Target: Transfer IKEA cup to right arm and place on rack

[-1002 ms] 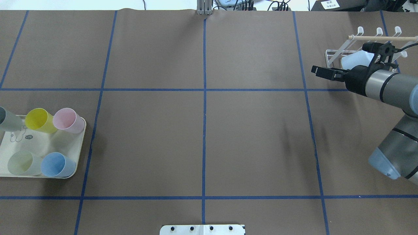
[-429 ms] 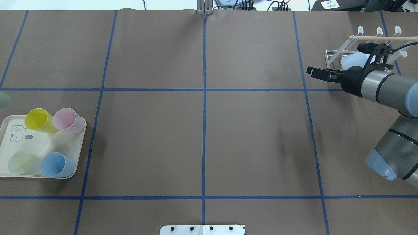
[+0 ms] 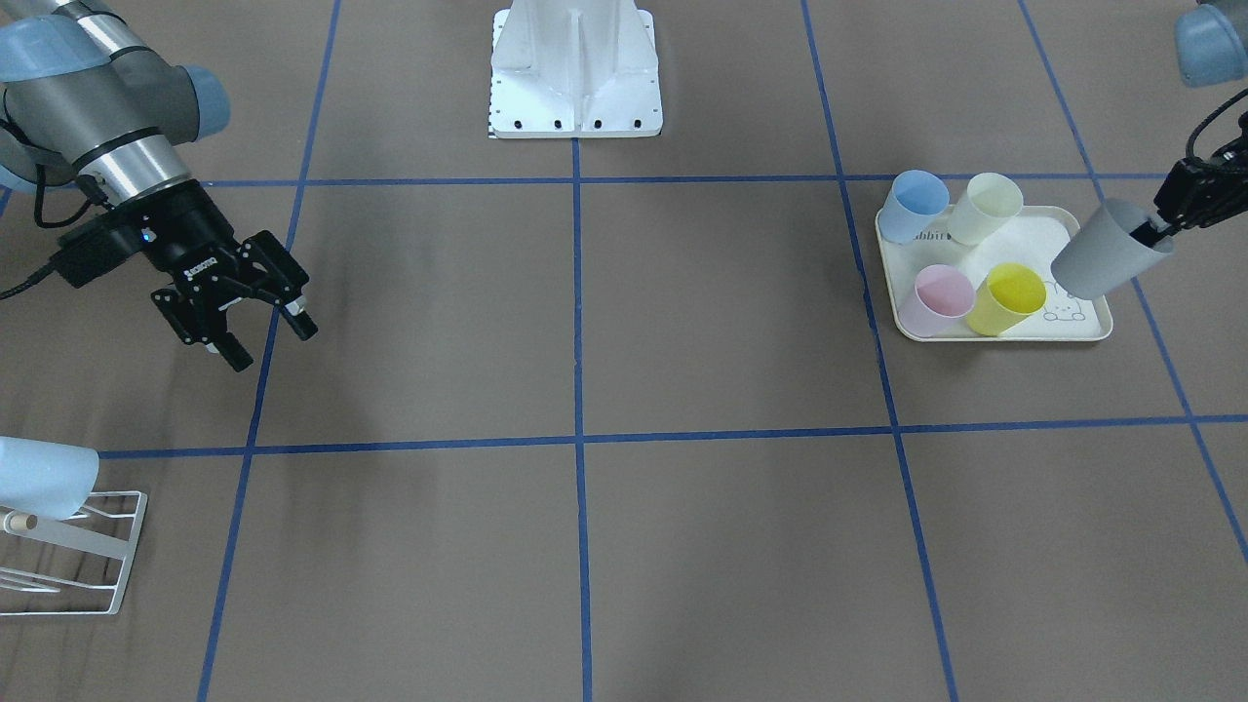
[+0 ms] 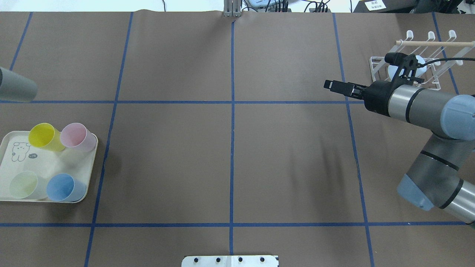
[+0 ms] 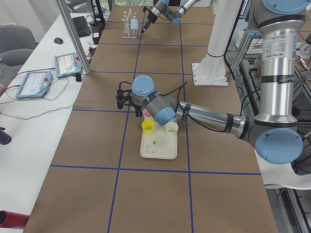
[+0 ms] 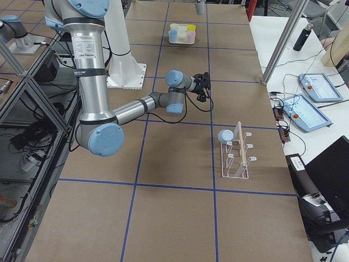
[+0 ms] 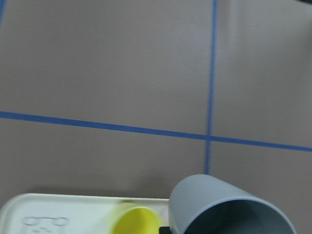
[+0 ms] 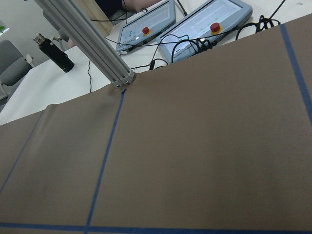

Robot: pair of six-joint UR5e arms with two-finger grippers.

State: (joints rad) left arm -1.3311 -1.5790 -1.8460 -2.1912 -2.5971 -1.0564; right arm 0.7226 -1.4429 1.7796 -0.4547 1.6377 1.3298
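Holding grey cup [image 3: 1097,265] by rim, left claw [image 3: 1158,232] should present cup base squarely between right claw's [image 3: 273,344] wide, empty jaws; avoid tilt.

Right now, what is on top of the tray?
Four cups stand there: yellow cup, pink cup, green cup, blue cup, beside a rabbit drawing. The grey cup hangs off it in the left pincer. The tray under each cup is covered.

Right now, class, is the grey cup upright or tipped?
Tipped. The grey cup hangs slanted from the left gripper, which pinches its rim; the overhead view shows its side, not its mouth.
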